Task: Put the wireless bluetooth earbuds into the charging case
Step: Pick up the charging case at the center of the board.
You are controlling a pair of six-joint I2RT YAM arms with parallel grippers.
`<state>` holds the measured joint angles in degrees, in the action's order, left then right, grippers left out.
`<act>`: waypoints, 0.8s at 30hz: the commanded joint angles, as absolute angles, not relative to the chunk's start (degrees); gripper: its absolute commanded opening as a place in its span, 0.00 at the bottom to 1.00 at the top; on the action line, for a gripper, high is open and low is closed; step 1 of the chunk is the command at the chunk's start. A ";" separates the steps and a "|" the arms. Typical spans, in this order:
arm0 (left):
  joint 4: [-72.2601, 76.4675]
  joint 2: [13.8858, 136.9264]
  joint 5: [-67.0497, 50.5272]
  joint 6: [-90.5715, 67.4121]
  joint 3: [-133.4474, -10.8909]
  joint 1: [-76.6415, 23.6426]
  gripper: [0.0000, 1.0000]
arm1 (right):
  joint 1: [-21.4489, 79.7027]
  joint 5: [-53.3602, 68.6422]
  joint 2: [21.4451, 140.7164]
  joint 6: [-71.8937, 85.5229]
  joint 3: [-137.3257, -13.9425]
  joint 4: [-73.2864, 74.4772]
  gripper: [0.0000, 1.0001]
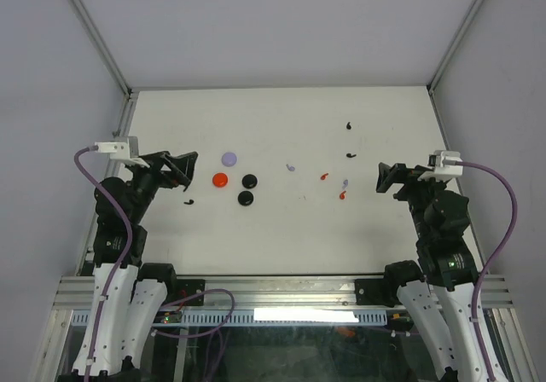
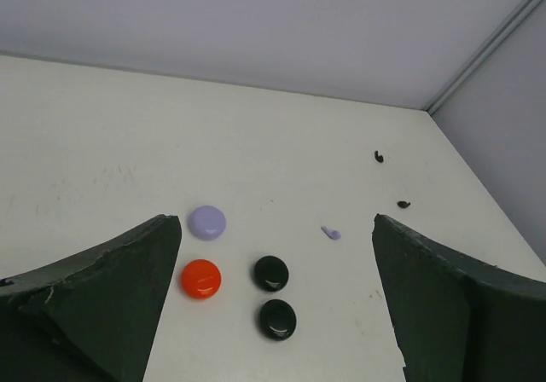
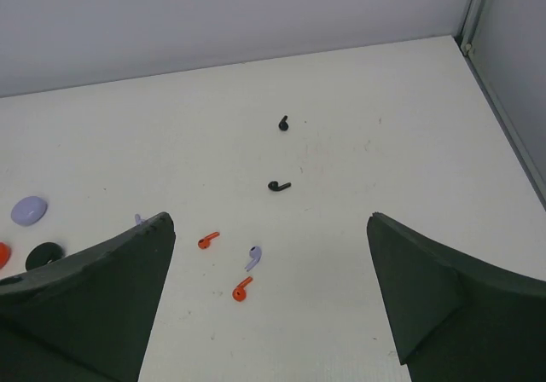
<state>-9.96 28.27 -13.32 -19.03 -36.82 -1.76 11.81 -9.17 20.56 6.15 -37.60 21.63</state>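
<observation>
Top view, left gripper [image 1: 186,170]: jaws wide and empty, just left of the cluster of cases.
Top view, right gripper [image 1: 381,179]: jaws wide and empty, just right of the scattered buds.
Top view, cases: lilac case [image 1: 229,158], red case [image 1: 220,179] and two black cases [image 1: 250,181] sit grouped left of centre on the table [image 1: 281,228]; all look shut.
Top view, earbuds: red earbuds [image 1: 324,176], lilac earbuds [image 1: 291,168] and black earbuds [image 1: 351,154] lie loose right of centre, apart from the cases. A small black piece [image 1: 188,202] near the left gripper is likely another bud.
Left wrist view, fingers [image 2: 102,305]: spread, framing the four cases.
Right wrist view, fingers [image 3: 444,305]: spread, with red and lilac buds between them.
Step in hand: probably the first pick. Match bud to case by colour. Pinch the bud low and square so it does not flick away. A case likely needs opening first.
</observation>
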 commanded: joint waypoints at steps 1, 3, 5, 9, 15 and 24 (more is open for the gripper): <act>-7.13 30.78 -17.95 -24.10 -37.65 -1.12 0.99 | 11.33 -7.67 19.32 6.33 -38.42 17.50 0.99; -7.19 32.22 -19.03 -26.38 -37.48 -1.12 0.99 | 11.34 -7.25 19.14 6.33 -38.26 17.41 0.99; -7.21 33.84 -19.87 -28.55 -37.12 -1.10 0.99 | 11.33 -7.46 19.33 6.44 -38.32 17.53 0.99; -7.40 37.41 -22.56 -31.46 -36.23 -1.18 0.99 | 11.34 -7.90 19.07 6.84 -38.11 17.24 0.99; -9.42 42.33 -22.97 -32.14 -35.41 -3.63 0.99 | 11.36 -6.96 20.21 8.00 -38.14 16.94 0.99; -14.90 54.55 -4.98 -32.06 -38.17 -23.87 0.98 | 11.69 -3.27 20.55 8.31 -37.25 16.45 0.99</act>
<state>-13.19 50.04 -13.19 -31.18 -35.33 -18.65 11.81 -5.89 20.27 7.68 -37.12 19.27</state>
